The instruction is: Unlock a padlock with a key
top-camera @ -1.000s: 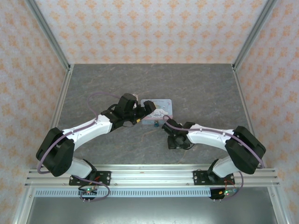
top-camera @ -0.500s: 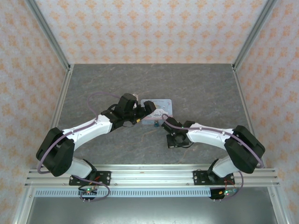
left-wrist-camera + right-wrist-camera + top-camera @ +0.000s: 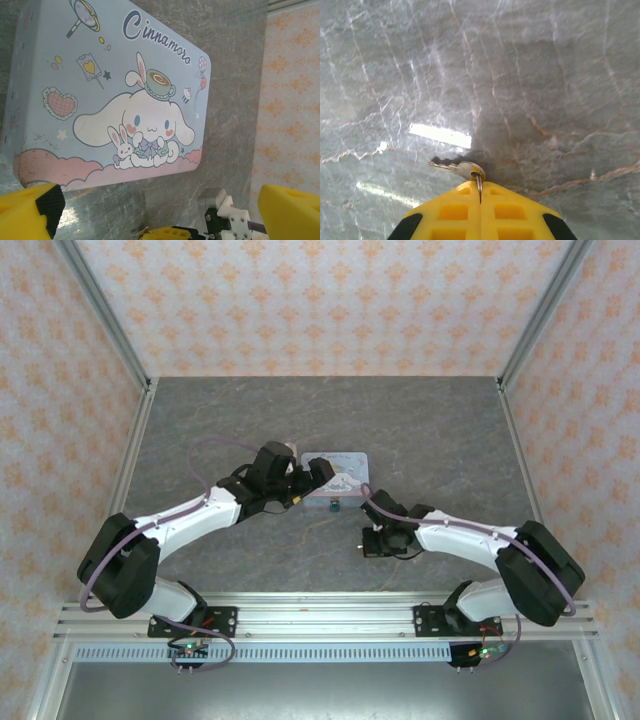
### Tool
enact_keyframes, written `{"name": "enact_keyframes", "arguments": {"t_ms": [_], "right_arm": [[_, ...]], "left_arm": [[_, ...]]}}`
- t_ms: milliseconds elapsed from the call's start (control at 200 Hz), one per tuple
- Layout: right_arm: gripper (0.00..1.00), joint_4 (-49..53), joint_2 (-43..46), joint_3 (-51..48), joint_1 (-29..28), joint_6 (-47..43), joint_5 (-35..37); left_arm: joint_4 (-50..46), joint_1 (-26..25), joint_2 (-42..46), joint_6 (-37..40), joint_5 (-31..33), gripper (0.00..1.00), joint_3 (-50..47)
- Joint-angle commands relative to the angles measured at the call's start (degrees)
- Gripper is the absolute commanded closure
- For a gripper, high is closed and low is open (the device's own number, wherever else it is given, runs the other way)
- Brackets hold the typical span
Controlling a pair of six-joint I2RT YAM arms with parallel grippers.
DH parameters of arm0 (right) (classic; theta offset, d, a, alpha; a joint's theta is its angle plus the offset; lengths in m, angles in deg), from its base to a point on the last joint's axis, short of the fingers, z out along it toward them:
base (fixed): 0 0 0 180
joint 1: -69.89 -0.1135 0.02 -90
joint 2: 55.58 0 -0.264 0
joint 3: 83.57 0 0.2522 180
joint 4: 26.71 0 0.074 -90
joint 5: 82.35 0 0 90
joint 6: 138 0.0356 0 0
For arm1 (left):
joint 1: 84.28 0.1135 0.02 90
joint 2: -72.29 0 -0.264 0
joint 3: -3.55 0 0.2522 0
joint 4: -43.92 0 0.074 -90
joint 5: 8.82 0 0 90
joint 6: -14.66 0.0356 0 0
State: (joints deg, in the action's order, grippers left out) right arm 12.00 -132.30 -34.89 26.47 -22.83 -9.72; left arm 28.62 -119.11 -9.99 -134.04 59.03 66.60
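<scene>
Right pincer [image 3: 480, 190] pinches the key [image 3: 464, 170]; left pincer [image 3: 160, 215] gapes near the tin [image 3: 100, 95]

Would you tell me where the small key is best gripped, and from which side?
Take the key by its rounded head, coming from the head end. It is flat to the table, blade pointing away, and the blade must stay free. The right gripper pinches there.

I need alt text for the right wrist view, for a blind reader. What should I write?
The right end effector, its yellow fingers closed together, pinches the head of a small silver metal key, whose blade points left. Below lies a grey marble-patterned table with bright light reflections.
</scene>
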Motion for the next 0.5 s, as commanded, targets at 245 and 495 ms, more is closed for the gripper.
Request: {"name": "enact_keyframes", "arguments": {"t_ms": [245, 495], "right_arm": [[1.00, -1.42, 3.08, -0.32, 0.78, 1.22, -1.41], [1.00, -1.28, 4.13, 1.02, 1.03, 2.01, -1.27]], "left_arm": [[6.89, -7.31, -1.71, -5.17, 0.00, 0.08, -2.99], [9.35, -10.19, -4.16, -7.92, 1.22, 0.17, -2.78]]}}
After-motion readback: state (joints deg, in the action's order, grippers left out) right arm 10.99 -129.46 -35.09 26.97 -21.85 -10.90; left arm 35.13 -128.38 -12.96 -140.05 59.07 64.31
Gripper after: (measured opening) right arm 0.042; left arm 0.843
